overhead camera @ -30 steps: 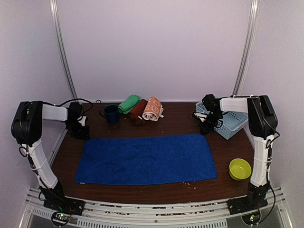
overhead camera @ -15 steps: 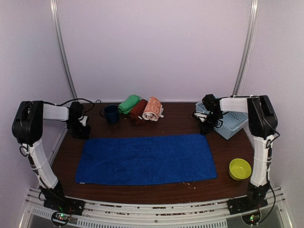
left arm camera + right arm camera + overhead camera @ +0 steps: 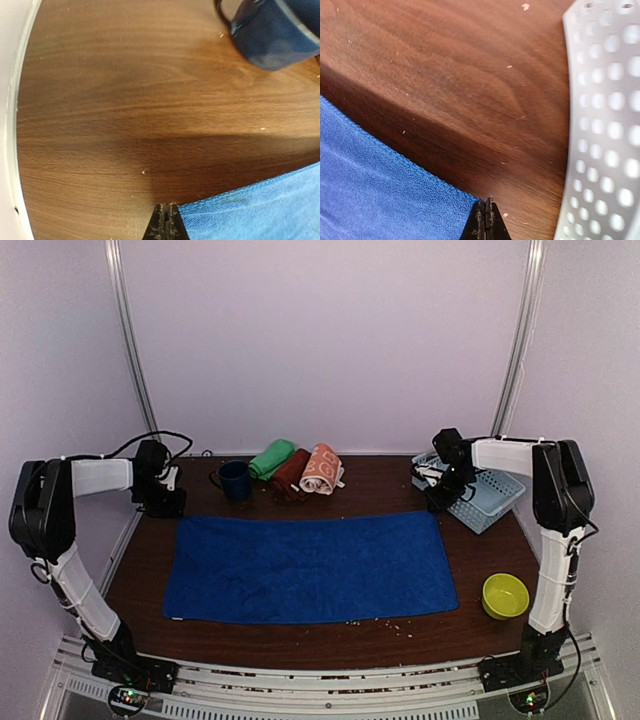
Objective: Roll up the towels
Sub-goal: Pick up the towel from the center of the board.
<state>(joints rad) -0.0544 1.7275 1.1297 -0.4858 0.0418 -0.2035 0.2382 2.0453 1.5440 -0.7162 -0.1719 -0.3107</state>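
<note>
The royal blue towel (image 3: 310, 565) lies spread flat across the middle of the table. My left gripper (image 3: 165, 508) is at its far left corner, jaws shut, with the towel corner (image 3: 260, 210) pinched at the tips (image 3: 167, 212). My right gripper (image 3: 437, 502) is at the far right corner, jaws shut on that corner (image 3: 375, 190) at the tips (image 3: 486, 206). Three rolled towels lie at the back: green (image 3: 272, 458), dark maroon (image 3: 290, 475), and orange with white print (image 3: 321, 469).
A navy mug (image 3: 235, 480) stands just right of my left gripper and shows in the left wrist view (image 3: 275, 30). A pale blue basket (image 3: 490, 495) sits beside my right gripper (image 3: 605, 125). A yellow bowl (image 3: 505, 595) is at the right front.
Both grippers have moved toward the back of the table, and the blue towel's far edge has shifted back and drawn straighter with them.
</note>
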